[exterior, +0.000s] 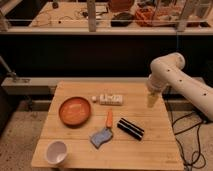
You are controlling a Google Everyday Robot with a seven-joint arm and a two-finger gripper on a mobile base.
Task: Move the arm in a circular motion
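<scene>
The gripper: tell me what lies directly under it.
The gripper, the tan tip of the arm, hangs over the right rear edge of the wooden table. Only bare wood shows below it; the strip behind the tip is covered.

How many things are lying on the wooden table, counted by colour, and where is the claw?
Orange: 2, bowl and carrot
White: 2, cup and small packet
Blue: 1, cloth-like piece
Black: 1, oblong box
Total: 6
The claw of the arm hangs over the table's right side.
</scene>
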